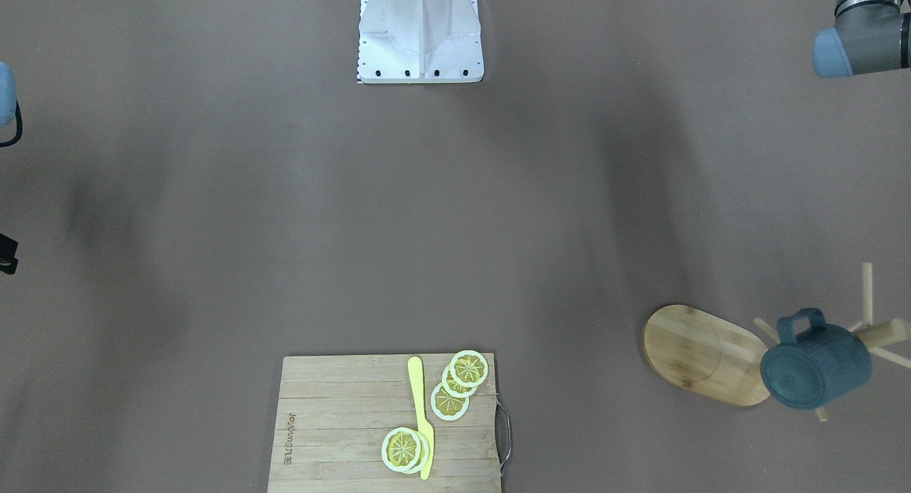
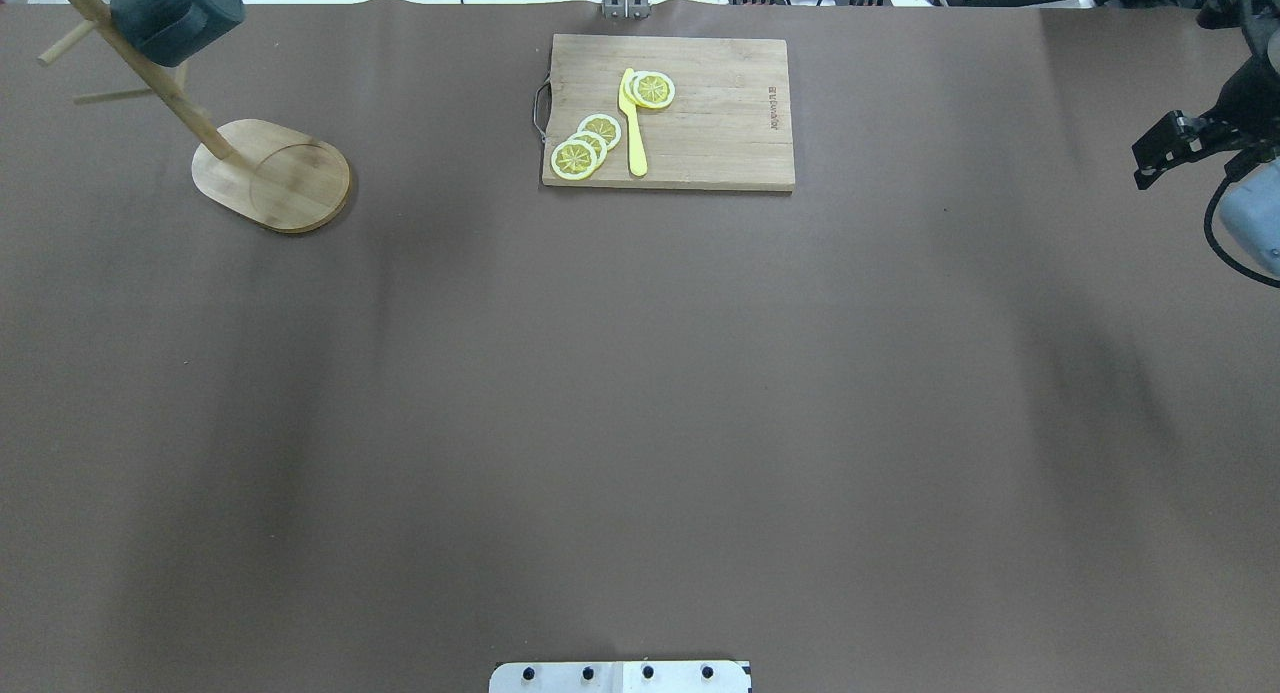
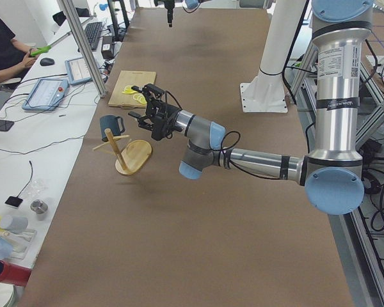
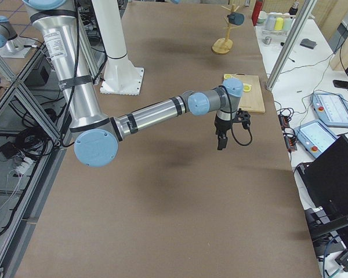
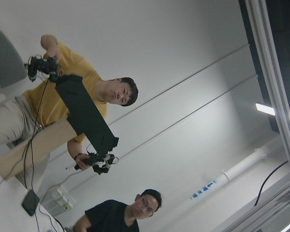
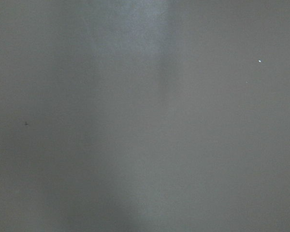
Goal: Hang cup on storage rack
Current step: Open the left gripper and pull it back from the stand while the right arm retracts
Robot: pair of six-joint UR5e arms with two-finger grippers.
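Two arms outstretched: left gripper point(image 3: 144, 105) level, right gripper point(image 4: 221, 142) downward, the left wide open, the right's opening indiscernible.

Matt cup point(image 1: 818, 368), smooth bamboo rack point(image 1: 694, 354), matt brown table point(image 1: 455, 230).

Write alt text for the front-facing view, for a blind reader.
A dark blue cup hangs on a bamboo storage rack at right. A cutting board with lemon slices and a yellow knife sits bottom centre.
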